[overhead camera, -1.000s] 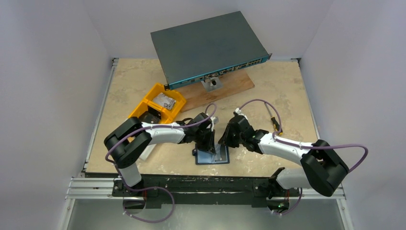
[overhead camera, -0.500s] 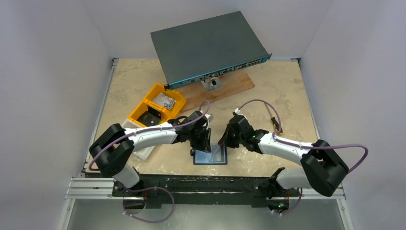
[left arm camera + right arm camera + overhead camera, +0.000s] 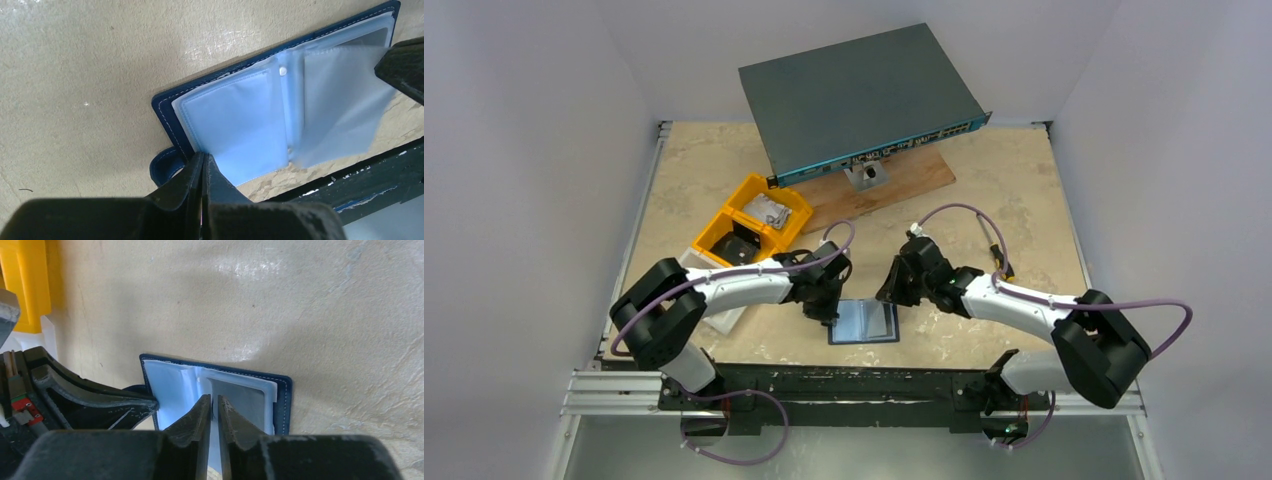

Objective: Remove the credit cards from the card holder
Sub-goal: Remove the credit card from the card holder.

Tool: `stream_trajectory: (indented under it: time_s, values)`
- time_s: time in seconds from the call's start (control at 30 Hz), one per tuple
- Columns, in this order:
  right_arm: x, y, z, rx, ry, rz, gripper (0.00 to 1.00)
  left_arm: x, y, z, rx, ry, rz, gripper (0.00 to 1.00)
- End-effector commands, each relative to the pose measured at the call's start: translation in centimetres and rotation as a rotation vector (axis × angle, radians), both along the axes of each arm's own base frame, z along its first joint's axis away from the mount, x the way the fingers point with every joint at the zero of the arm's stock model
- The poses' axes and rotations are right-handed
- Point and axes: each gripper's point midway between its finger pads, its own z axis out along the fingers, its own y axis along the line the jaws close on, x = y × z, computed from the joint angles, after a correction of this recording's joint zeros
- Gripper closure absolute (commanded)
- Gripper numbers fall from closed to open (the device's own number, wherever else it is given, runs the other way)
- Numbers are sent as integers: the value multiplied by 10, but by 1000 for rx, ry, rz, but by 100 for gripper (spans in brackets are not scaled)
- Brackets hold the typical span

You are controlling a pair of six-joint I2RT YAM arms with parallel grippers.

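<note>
- Cannot make out the credit cards [image 3: 239, 401] behind cloudy sleeves, bar one grey face in the right wrist view
- Shows only in wrist views: left gripper [image 3: 202, 162] pressed together at the near-left corner, right gripper [image 3: 213, 402] pinching a lifted clear sleeve [image 3: 340, 100]
- Finds the card holder [image 3: 864, 322] open near the table [image 3: 984, 180] front edge, long axis left-right

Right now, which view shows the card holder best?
Left wrist: the card holder lies open, sleeves and navy edge clear. Right wrist hides part behind the right tool; top external shows it small.
</note>
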Motion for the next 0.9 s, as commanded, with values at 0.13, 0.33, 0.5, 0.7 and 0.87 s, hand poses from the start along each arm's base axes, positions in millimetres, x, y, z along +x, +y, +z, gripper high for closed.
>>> stream_trajectory:
  time_s: [0.13,0.33,0.5,0.7,0.87]
  values:
    - [-4,36,25,76,-33,113,72,11,-9,-13,1,-12,2,100]
    - [-9,57,28,116,-16,155,61,13,-14,-2,-27,-28,-7,100]
    - [-6,67,22,121,10,164,52,10,-11,15,-52,-48,-17,100]
    - [-2,75,10,125,44,153,46,1,1,42,-75,-72,-22,98]
    - [1,77,6,121,52,139,43,-8,6,64,-118,-87,-35,94]
